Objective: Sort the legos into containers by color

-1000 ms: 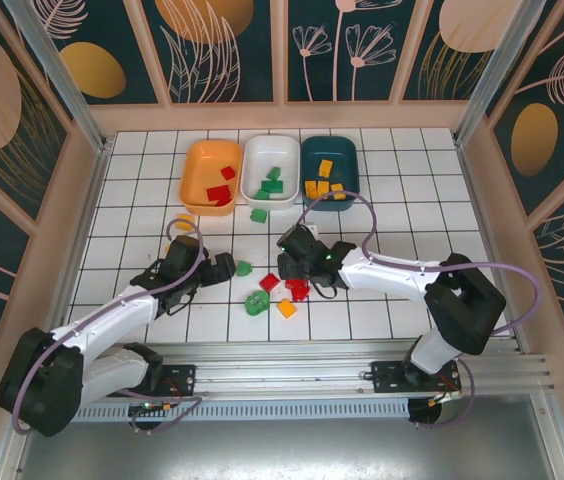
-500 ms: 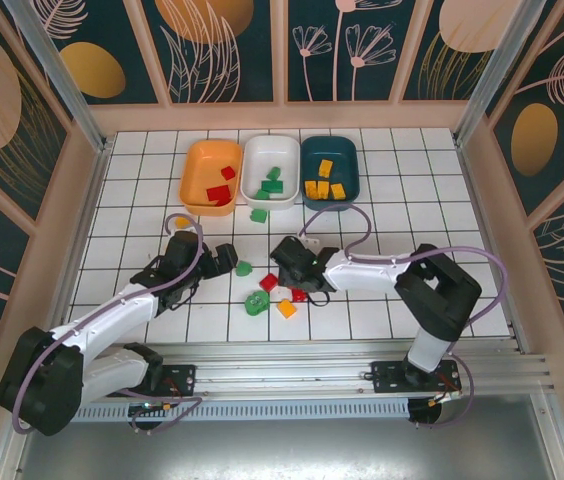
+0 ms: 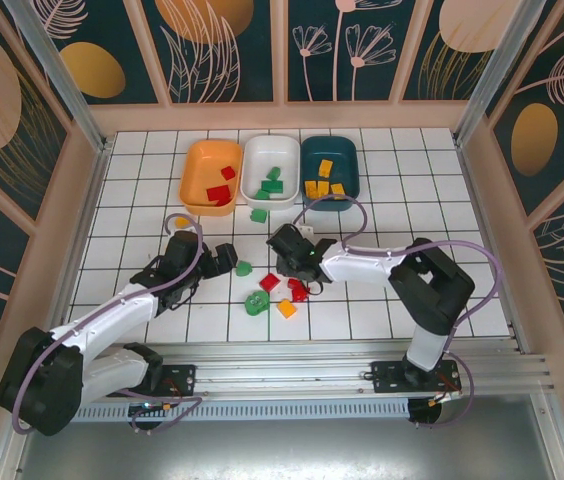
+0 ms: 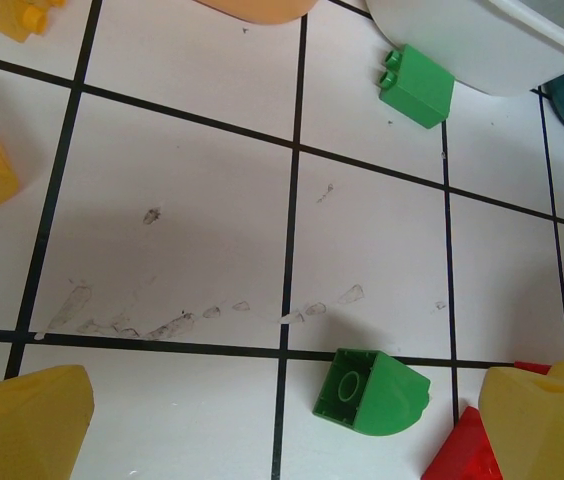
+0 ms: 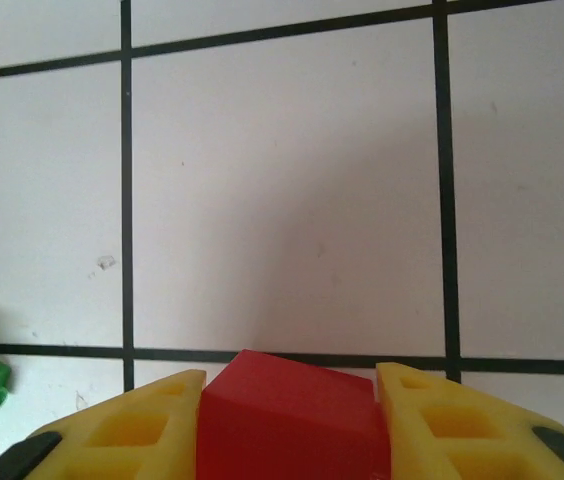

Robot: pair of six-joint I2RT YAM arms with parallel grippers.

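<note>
Three containers stand at the back: orange (image 3: 200,182) with red legos, white (image 3: 287,152) with green ones, dark teal (image 3: 347,160) with yellow ones. Loose legos lie mid-table: two green (image 3: 244,268) (image 3: 255,305), a red one (image 3: 269,283), an orange one (image 3: 286,308). My right gripper (image 3: 298,284) (image 5: 290,385) is shut on a red lego (image 5: 287,425) that rests on the tiles, a yellow finger (image 5: 132,430) pressed to each side. My left gripper (image 3: 226,260) (image 4: 282,410) is open, with a green lego (image 4: 372,392) lying on its side between the fingertips, nearer the right one.
Another green lego (image 3: 258,214) (image 4: 417,85) lies just in front of the white container (image 4: 482,40). A yellow lego (image 3: 182,222) (image 4: 22,12) sits behind my left gripper. A red lego (image 4: 462,455) lies beyond my left gripper's right finger. Wooden walls ring the tiled floor.
My right gripper's fingers have come together on the red lego, and its wrist has shifted slightly left. My left gripper edged toward the green lego, then stayed still and open.
</note>
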